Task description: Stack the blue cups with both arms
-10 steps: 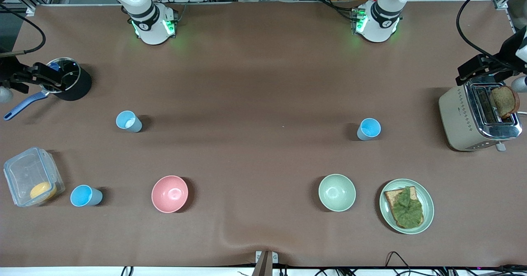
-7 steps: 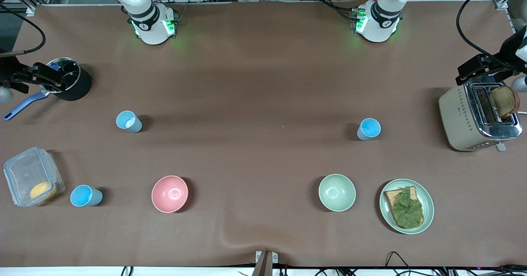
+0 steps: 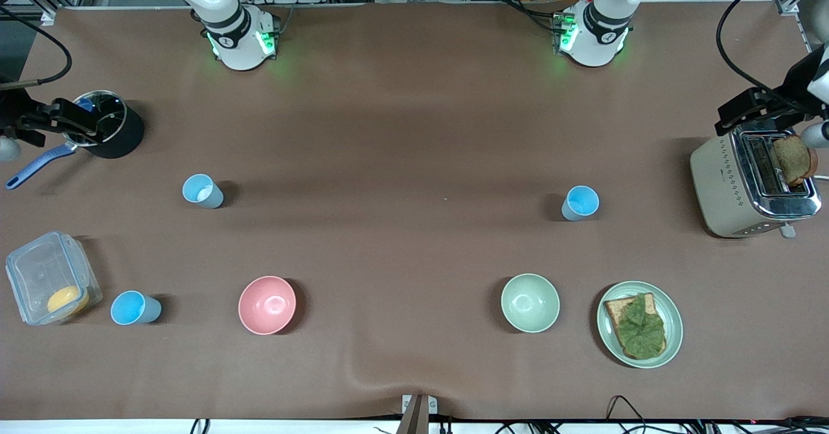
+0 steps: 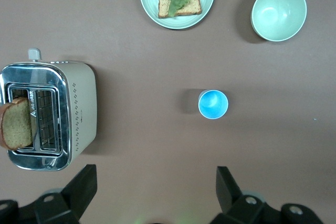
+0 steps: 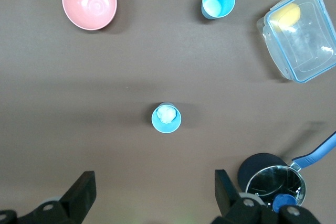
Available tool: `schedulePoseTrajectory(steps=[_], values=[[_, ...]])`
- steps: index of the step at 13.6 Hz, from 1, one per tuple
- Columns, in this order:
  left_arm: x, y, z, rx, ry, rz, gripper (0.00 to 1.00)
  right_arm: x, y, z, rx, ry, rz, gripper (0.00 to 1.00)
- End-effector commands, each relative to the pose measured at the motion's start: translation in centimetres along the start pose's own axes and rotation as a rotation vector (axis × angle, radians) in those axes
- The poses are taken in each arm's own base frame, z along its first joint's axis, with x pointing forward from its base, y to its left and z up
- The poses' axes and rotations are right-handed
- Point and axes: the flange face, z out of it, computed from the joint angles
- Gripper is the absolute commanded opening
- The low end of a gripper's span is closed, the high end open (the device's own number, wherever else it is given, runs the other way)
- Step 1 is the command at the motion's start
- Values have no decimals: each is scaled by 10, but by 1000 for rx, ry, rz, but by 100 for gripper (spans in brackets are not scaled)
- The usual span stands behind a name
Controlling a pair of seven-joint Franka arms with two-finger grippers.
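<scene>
Three blue cups stand upright on the brown counter (image 3: 414, 129), well apart from one another. One cup (image 3: 579, 203) is toward the left arm's end, farther from the front camera than the pale green bowl (image 3: 530, 302). A second cup (image 3: 202, 191) stands toward the right arm's end with something pale lying in its bottom. The third cup (image 3: 134, 308) sits nearer the front camera, between the clear plastic container (image 3: 48, 277) and the pink bowl (image 3: 267, 304).

The left hand (image 4: 152, 192) hangs high above the counter, its two black fingers (image 4: 79, 187) spread wide apart and holding nothing; below it lie the toaster (image 3: 751, 184) with a slice of bread (image 3: 791, 160) sticking out of its slot, and the first cup out in the open. The right hand (image 5: 152, 192) is likewise up in the air, fingers (image 5: 81, 190) wide apart and empty, over the stretch of counter between the second cup and the black pot (image 3: 107, 129) with its blue handle (image 3: 32, 166).

A green plate (image 3: 640, 324) carrying toast topped with a lettuce leaf sits just beside the pale green bowl, toward the left arm's end. The container holds something yellow in one corner.

Neither hand touches any cup, and no cup is stacked in another.
</scene>
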Motion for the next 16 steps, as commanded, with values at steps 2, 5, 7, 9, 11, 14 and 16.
schedulePoseTrajectory(steps=[2, 5, 7, 9, 11, 14, 16], values=[[7, 12, 36, 15, -4, 12, 100, -4, 0, -1, -1, -1, 9, 100], [6, 19, 72, 17, -8, 24, 100, -3, -3, -1, -1, -1, 5, 100], [4, 26, 92, 20, -2, 38, 100, 1, -7, 4, 0, -7, -7, 100], [3, 33, 109, 19, 3, 51, 100, 16, -33, 27, -6, -50, -59, 100], [2, 39, 123, 18, 9, 61, 100, 38, -83, 72, -23, -131, -128, 100], [0, 40, 142, 19, 2, 64, 100, 65, -118, 139, -12, -139, -174, 100], [-4, 48, 159, 19, 2, 55, 100, 66, -120, 194, -13, -94, -179, 100]])
